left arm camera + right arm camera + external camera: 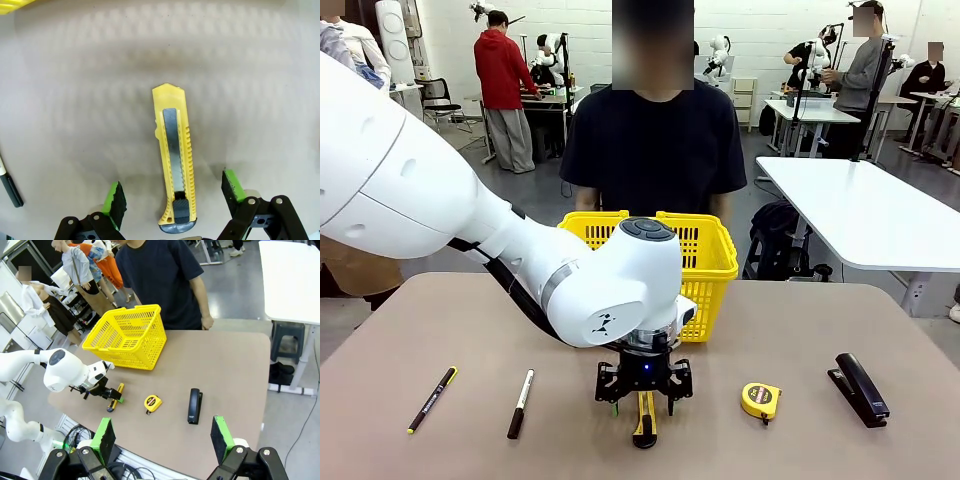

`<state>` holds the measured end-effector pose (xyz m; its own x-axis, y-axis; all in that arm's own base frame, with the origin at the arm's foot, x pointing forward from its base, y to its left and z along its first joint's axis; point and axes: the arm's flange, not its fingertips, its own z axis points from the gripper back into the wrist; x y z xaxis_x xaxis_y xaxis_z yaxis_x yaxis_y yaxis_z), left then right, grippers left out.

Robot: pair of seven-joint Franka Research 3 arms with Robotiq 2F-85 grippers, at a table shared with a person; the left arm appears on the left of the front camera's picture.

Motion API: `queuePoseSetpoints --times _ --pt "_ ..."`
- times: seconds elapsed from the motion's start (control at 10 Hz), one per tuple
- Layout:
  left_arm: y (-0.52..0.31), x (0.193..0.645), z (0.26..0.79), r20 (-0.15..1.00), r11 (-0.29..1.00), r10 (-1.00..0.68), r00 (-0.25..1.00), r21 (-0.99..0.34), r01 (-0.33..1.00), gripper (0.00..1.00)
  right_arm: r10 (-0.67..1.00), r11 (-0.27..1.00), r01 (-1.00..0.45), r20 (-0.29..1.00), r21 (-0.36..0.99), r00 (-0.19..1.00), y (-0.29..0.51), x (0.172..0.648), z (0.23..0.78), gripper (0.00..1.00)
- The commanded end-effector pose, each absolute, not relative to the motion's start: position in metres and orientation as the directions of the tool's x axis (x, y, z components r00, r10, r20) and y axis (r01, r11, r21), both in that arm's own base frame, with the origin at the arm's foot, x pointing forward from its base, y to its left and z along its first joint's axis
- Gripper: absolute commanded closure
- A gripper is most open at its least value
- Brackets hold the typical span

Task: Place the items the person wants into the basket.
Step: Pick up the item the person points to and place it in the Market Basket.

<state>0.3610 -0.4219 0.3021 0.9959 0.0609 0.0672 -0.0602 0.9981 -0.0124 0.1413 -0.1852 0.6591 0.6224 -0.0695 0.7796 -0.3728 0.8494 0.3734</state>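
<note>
The yellow-and-black utility knife point(645, 428) point(175, 160) lies flat on the table's front middle. My left gripper point(643, 393) point(174, 189) hovers just over it, open, with one green pad on each side of its handle end and not touching it. The white marker with black cap point(521, 403) lies to its left. The black stapler point(861, 388) point(194, 406) lies at the right. The yellow basket point(712, 262) point(127, 337) stands at the far edge in front of the person point(655, 140). My right gripper point(162, 437) hangs open and empty, high above the table's side edge.
A thin black pen with yellow accents point(432, 399) lies at the front left. A round yellow tape measure point(761, 401) point(152, 402) sits between knife and stapler. The person's hands hang by the far table edge. A white table point(880, 215) stands at the back right.
</note>
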Motion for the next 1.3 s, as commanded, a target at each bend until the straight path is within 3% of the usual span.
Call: queuePoseSetpoints --times 0.0,0.1,0.2,0.3,0.5,0.6,0.8,1.2 --pt "-0.433 0.360 0.299 0.109 0.997 0.079 0.991 -0.028 -0.077 0.00 -0.069 0.848 -0.377 0.783 0.373 0.619 -0.185 0.140 0.659 0.00" --pt "-0.433 0.360 0.301 0.116 0.997 0.070 0.991 -0.030 -0.067 0.54 -0.069 0.848 -0.377 0.783 0.373 0.619 -0.185 0.140 0.659 0.00" --pt "-0.433 0.360 0.302 0.115 0.997 0.069 0.991 -0.030 -0.066 0.57 -0.069 0.848 -0.377 0.783 0.373 0.619 -0.185 0.140 0.659 0.00" --pt "-0.433 0.360 0.302 0.106 0.998 0.067 0.992 -0.028 -0.064 1.00 -0.069 0.848 -0.377 0.783 0.373 0.619 -0.185 0.140 0.659 0.00" --pt "-0.434 0.360 0.302 0.098 0.998 0.064 0.993 -0.024 -0.062 1.00 -0.069 0.848 -0.377 0.783 0.373 0.619 -0.185 0.140 0.659 0.00" --pt "-0.434 0.360 0.302 0.097 0.998 0.063 0.993 -0.023 -0.061 0.82 -0.069 0.848 -0.377 0.783 0.373 0.619 -0.185 0.140 0.659 0.00" --pt "-0.433 0.360 0.306 0.084 0.998 0.059 0.995 -0.037 -0.056 1.00 -0.069 0.848 -0.377 0.783 0.373 0.619 -0.185 0.140 0.659 0.00" --pt "-0.428 0.360 0.315 0.064 0.999 0.033 0.997 -0.044 -0.030 1.00 -0.069 0.848 -0.377 0.783 0.373 0.619 -0.185 0.140 0.659 0.00"
